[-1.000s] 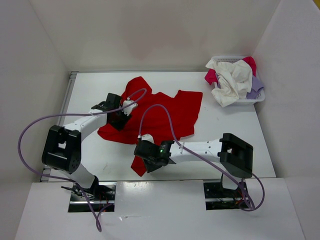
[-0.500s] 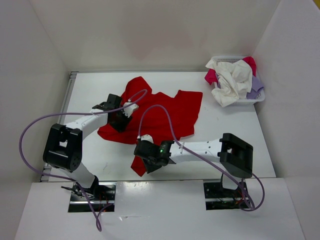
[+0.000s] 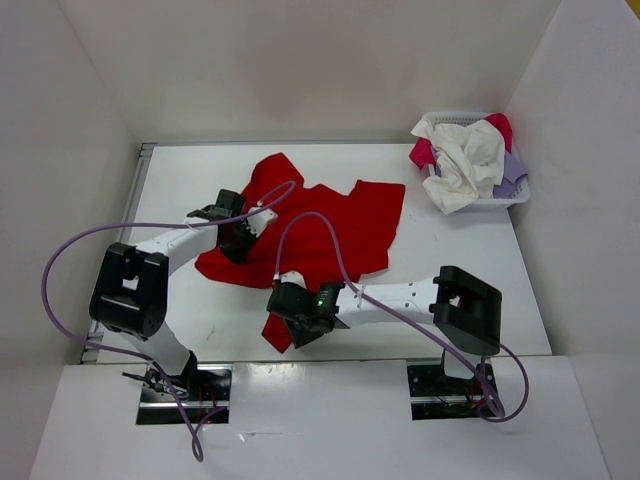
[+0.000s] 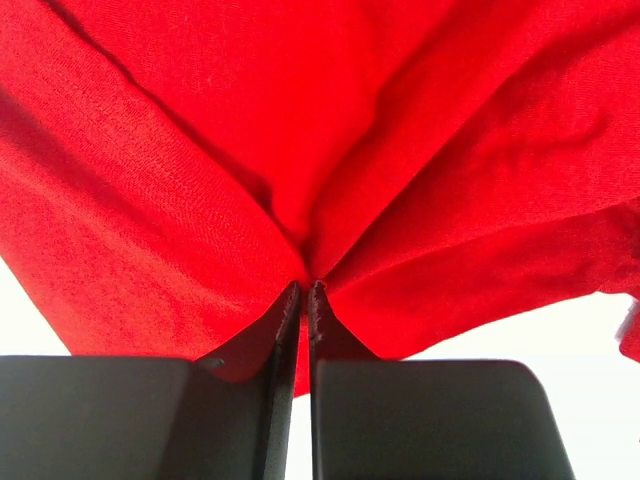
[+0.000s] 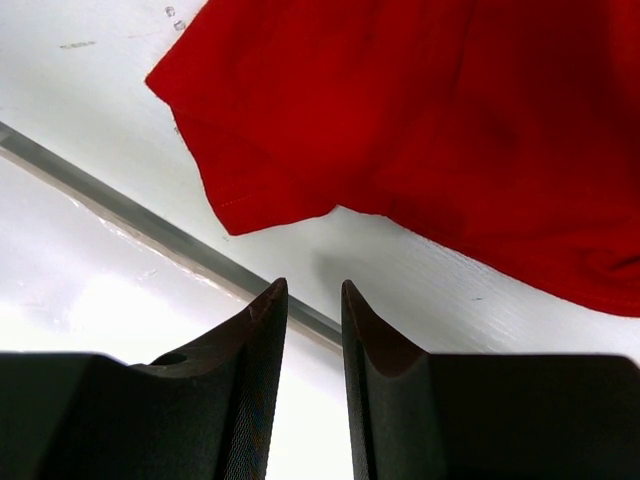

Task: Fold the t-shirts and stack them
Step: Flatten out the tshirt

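Cloth of the red shirt point(image 3: 340, 225) sits pinched in our left claw point(image 4: 303, 290); our right claw point(image 5: 312, 290), parted and empty, faces its corner, upper left.

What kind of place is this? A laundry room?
Probably a robot test booth: white walls box in a table, a left arm and right arm are bolted at its edge, over a red shirt.

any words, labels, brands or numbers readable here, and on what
None can be read. The red shirt is plain, no print or tag showing. The basket and the shirts in it show no lettering. The left arm and right arm bear no label, only a green light on the right one.
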Robot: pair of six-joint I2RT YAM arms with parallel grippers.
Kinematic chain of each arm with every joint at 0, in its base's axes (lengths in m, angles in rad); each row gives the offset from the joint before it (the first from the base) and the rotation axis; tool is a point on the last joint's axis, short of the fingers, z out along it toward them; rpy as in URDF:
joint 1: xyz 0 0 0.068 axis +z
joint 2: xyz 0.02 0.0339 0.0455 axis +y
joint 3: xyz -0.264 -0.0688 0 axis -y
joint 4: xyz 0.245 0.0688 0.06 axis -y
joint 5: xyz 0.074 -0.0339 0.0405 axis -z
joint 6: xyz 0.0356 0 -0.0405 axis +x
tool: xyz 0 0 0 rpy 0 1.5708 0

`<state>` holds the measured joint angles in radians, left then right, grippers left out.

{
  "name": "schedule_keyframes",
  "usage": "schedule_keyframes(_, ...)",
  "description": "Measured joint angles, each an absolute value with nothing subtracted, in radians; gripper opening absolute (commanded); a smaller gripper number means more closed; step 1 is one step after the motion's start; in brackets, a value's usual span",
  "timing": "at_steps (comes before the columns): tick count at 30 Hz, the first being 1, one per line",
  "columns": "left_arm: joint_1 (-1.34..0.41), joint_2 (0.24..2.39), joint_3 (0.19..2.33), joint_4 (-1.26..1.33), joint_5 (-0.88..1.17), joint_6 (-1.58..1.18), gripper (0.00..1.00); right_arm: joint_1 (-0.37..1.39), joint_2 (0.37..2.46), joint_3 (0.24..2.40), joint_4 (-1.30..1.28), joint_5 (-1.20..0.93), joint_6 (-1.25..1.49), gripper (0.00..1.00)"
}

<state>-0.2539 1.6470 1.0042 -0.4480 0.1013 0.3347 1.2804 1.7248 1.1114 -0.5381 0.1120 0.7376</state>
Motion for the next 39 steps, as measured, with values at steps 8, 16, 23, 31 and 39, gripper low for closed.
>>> schedule_keyframes(8, -0.250, 1.604, 1.005, -0.453, 0.086, 0.332, 0.00, 1.280, 1.726, 1.113, -0.538, 0.106, 0.730, 0.37)
schedule_keyframes(16, -0.151, 1.436, 1.050, -0.490, 0.089, 0.308, 0.00, 1.314, 1.790, 1.190, -0.540, 0.097, 0.676, 0.53)
schedule_keyframes(23, -0.064, 1.399, 1.044, -0.504, 0.083, 0.305, 0.00, 1.358, 1.914, 1.316, -0.544, 0.097, 0.623, 0.53)
schedule_keyframes(31, 0.026, 1.377, 1.022, -0.526, 0.083, 0.303, 0.00, 1.359, 1.959, 1.330, -0.551, 0.120, 0.657, 0.43)
schedule_keyframes(39, 0.101, 1.338, 1.022, -0.538, 0.084, 0.308, 0.00, 1.329, 1.967, 1.330, -0.562, 0.142, 0.703, 0.01)
